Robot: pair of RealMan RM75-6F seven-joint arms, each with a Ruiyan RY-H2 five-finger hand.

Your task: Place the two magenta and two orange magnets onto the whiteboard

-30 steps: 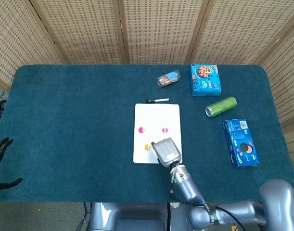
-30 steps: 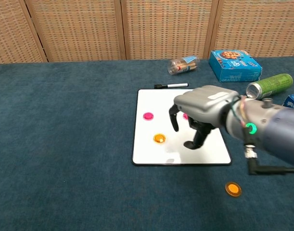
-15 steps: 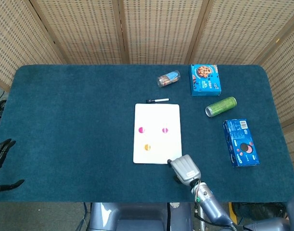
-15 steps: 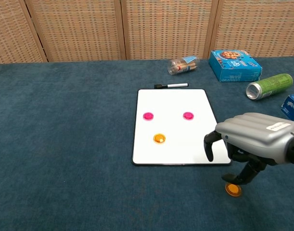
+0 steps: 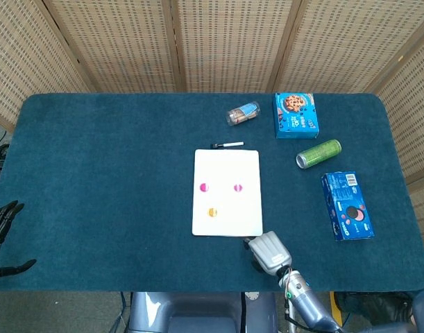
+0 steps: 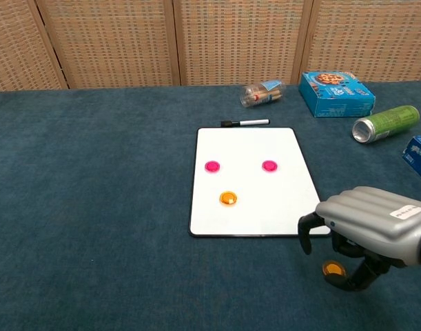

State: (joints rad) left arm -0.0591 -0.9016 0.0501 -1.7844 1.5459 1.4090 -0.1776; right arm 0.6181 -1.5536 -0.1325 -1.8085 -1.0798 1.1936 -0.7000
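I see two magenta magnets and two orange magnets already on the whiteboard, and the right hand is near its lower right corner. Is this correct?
Not quite: only one orange magnet is on the whiteboard, beside the two magenta magnets. The chest view shows the second orange magnet on the blue cloth, under the right hand. The hand is indeed near the board's lower right corner.

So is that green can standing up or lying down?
Lying down: the green can rests on its side on the table, its silver end facing the camera.

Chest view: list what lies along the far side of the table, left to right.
Black marker → clear bottle → blue cookie box → green can.
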